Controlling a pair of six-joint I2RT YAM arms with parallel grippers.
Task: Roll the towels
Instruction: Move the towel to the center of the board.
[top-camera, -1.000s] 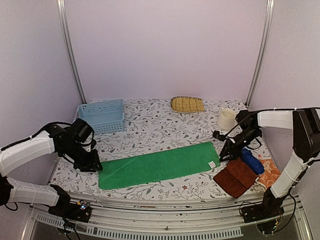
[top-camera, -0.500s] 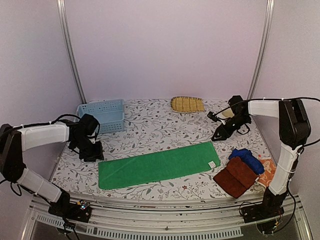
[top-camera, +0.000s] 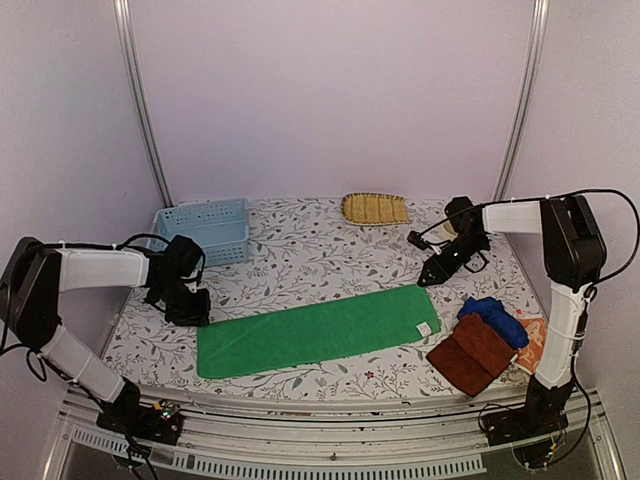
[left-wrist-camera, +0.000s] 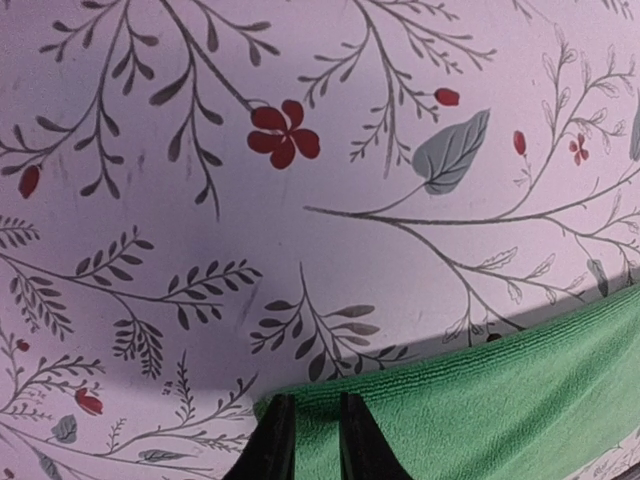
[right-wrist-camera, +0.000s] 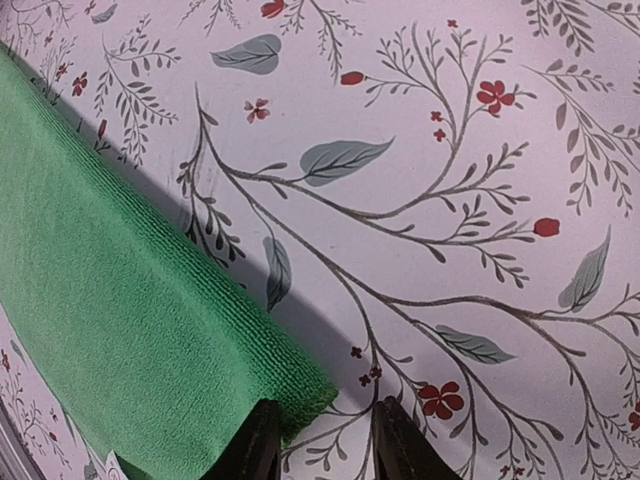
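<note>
The long green towel lies flat across the table. My left gripper is down at its far left corner. In the left wrist view that gripper has its jaws narrowly apart, tips on the flat green towel at its hem. My right gripper is at the towel's far right corner. The right wrist view shows this gripper open, straddling the corner of the green towel. A reddish-brown towel, a blue towel and an orange towel lie piled at the front right.
A pale blue perforated basket stands at the back left, just behind the left arm. A yellow straw tray lies at the back centre. The floral tablecloth lies bare between the tray and the green towel.
My right gripper swung from beside the towel pile to the green towel's far right corner. The left gripper shifted onto the far left corner and its jaws narrowed.
</note>
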